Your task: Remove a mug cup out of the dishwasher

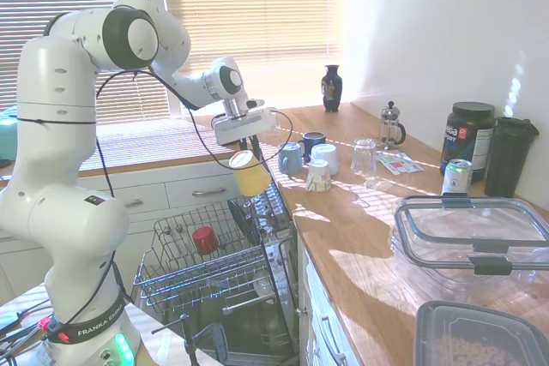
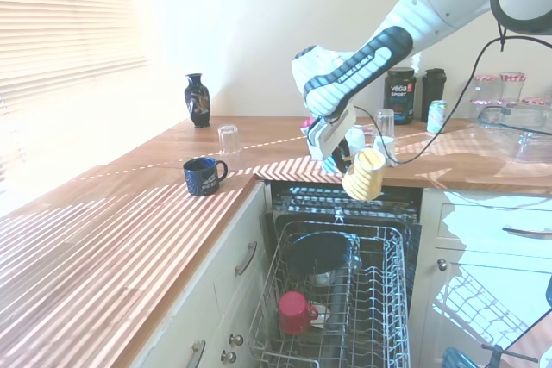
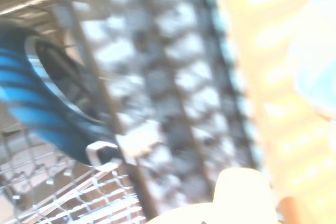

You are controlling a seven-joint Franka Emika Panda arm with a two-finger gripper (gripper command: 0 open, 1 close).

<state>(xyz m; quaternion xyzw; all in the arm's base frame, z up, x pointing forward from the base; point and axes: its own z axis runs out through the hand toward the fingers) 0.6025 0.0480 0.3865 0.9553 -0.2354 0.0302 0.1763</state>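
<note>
The pale yellow mug cup (image 1: 250, 174) (image 2: 365, 175) hangs tilted in the air above the dishwasher rack (image 1: 184, 267) (image 2: 371, 308), close to the wooden counter's edge. My gripper (image 1: 246, 153) (image 2: 347, 159) is shut on the mug cup's rim from above. In the blurred wrist view the mug cup (image 3: 239, 198) shows as a pale shape over the wire rack (image 3: 157, 108). The dishwasher stands open under the counter with its rack pulled out.
A small red cup (image 1: 204, 240) (image 2: 293, 312) and a dark bowl (image 2: 317, 252) sit in the rack. On the counter (image 1: 360, 229) stand blue and white cups (image 1: 310, 159), a glass (image 1: 364, 157), a French press (image 1: 391, 125), a vase (image 1: 332, 87), cans and plastic containers (image 1: 472, 237). A navy mug (image 2: 203, 175) sits on the other counter.
</note>
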